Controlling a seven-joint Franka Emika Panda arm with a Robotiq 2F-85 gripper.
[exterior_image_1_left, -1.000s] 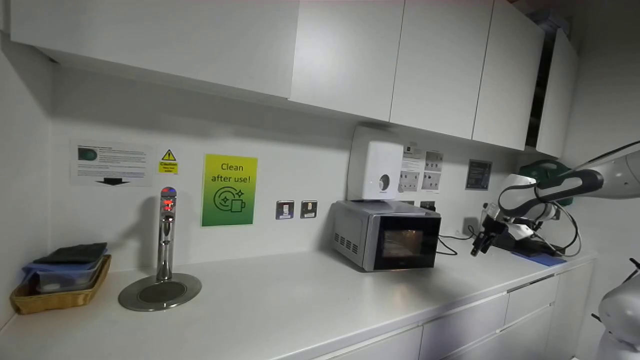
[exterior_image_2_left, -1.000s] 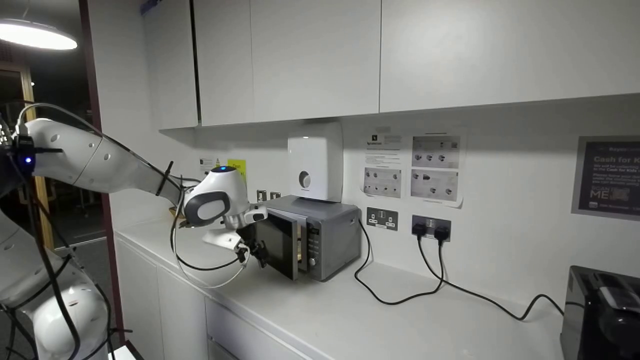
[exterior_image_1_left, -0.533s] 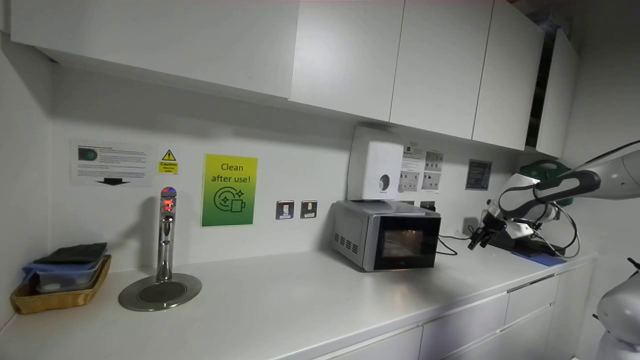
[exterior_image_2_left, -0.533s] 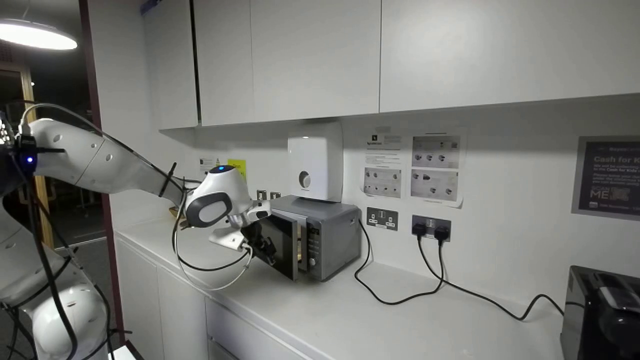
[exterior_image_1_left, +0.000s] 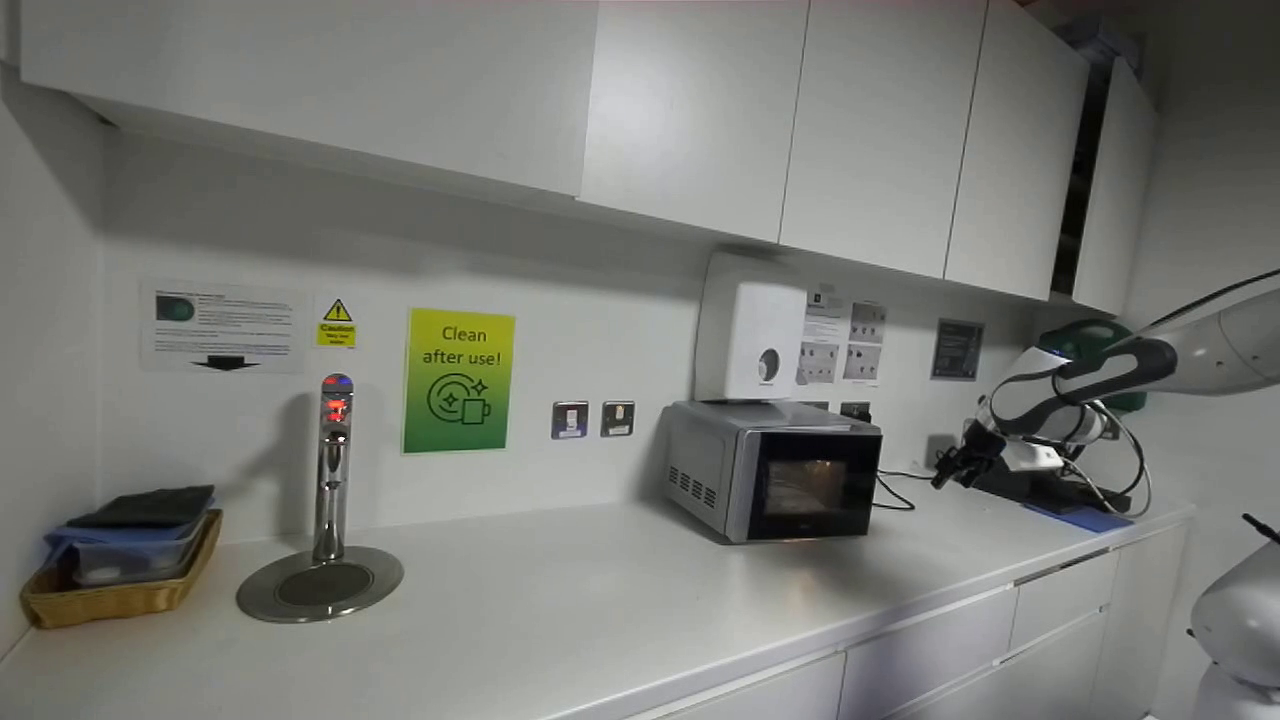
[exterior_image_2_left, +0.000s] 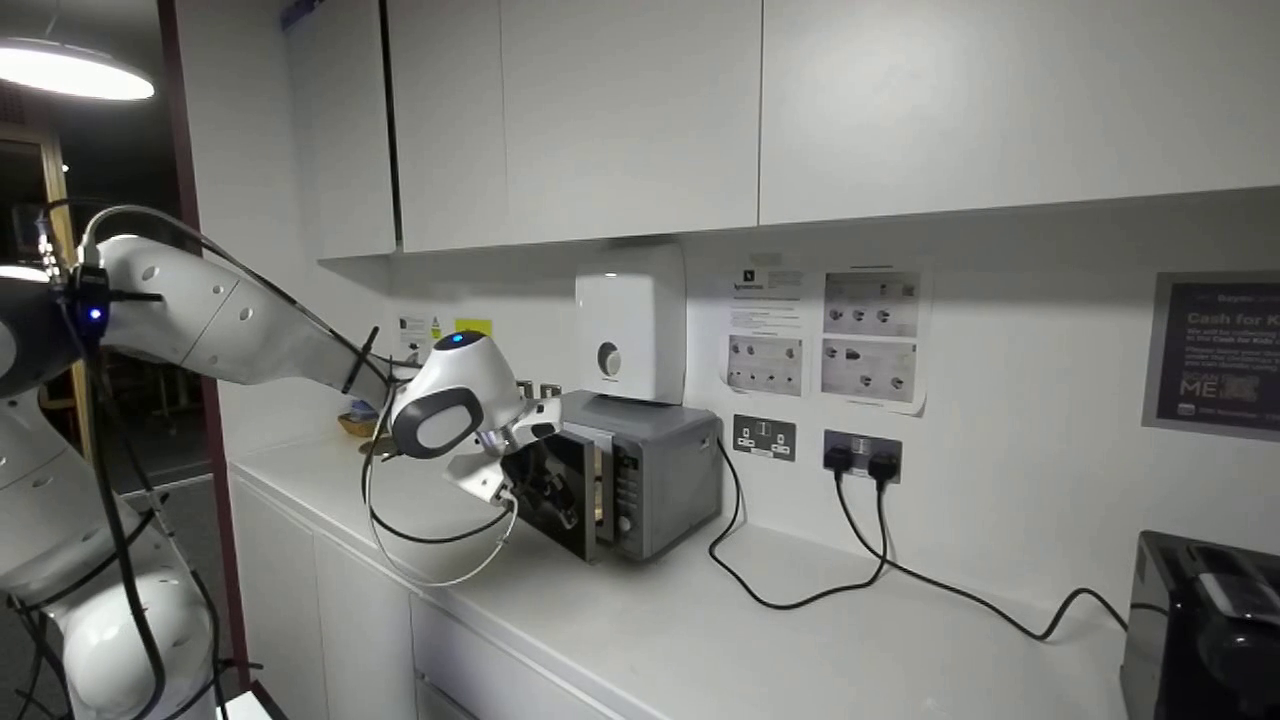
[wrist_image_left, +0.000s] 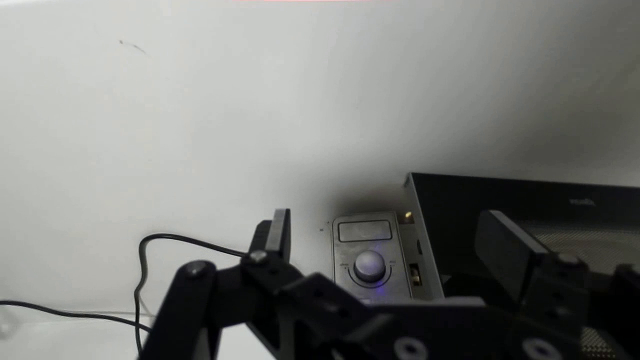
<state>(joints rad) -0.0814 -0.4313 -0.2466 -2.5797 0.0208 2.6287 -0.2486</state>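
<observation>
Grey metal and black glass face the claw, which hangs released over the white surface, its fingers spread wide apart, just in front of the microwave. The microwave stands near the back edge of the surface, under a white dispenser on the wall. In an exterior view its door stands ajar, with a gap along the free edge; where an exterior view shows the glowing window, that gap is hidden.

The wrist view brings the control panel closest: between the fingers appear its round knob and, alongside, the free edge of the door. One finger overlaps the door there, but whether they touch I cannot tell. A thin dark mark on the surface shows in this view alone.

In an exterior view a steel tap rises from a round base near the back edge, and a wicker basket sits in the back corner beyond it. A blue mat lies near the front edge, toward the opposite end. A green object partly shows behind the arm. In an exterior view a black machine stands toward that end too, and a black cable loops down from the microwave and up to a wall socket.
</observation>
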